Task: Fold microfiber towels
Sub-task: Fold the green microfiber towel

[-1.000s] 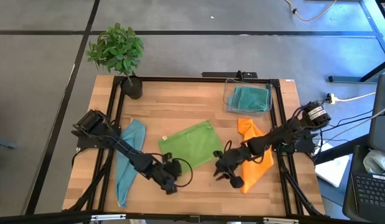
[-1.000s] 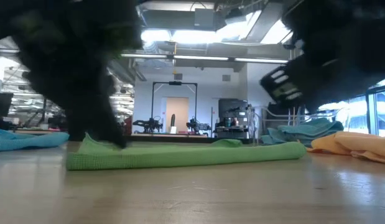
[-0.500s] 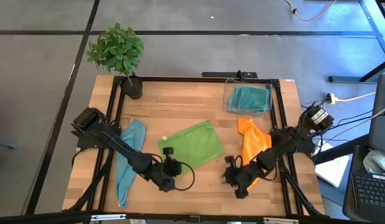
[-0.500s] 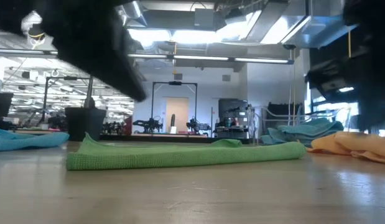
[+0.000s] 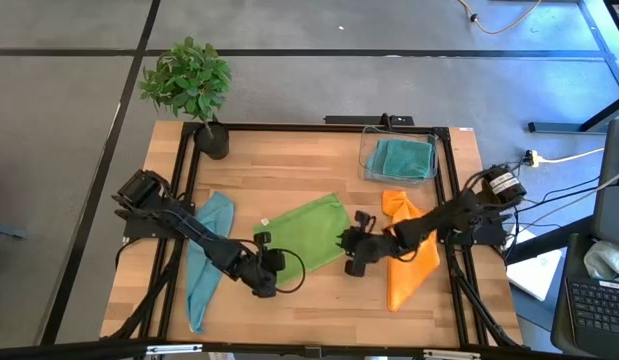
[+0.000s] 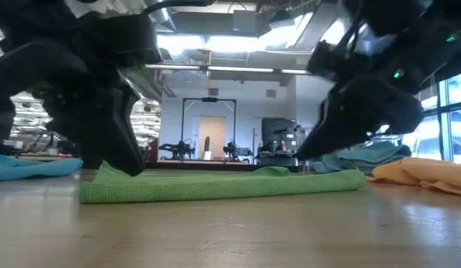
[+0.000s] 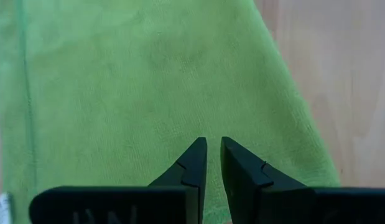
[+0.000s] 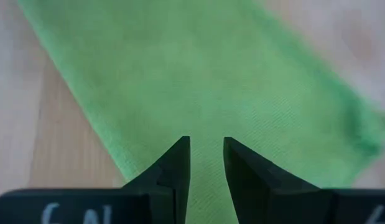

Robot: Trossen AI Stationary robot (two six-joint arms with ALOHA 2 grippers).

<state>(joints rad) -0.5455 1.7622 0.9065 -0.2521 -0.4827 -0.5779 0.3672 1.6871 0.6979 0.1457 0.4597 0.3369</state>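
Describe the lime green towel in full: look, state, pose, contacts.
The lime green microfiber towel is a soft, finely textured cloth lying flat on the wooden table, near its middle, as a slanted rectangle. In the low view it looks doubled over, with a thick rounded front edge. The left gripper is at one end and the right gripper at the other, both above it with a narrow gap between the fingers, gripping nothing.

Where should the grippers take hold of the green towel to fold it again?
Probably the two short ends of the green towel, from above: it lies flat, already folded. The left gripper hangs at its near-left corner, the right gripper at its right edge.
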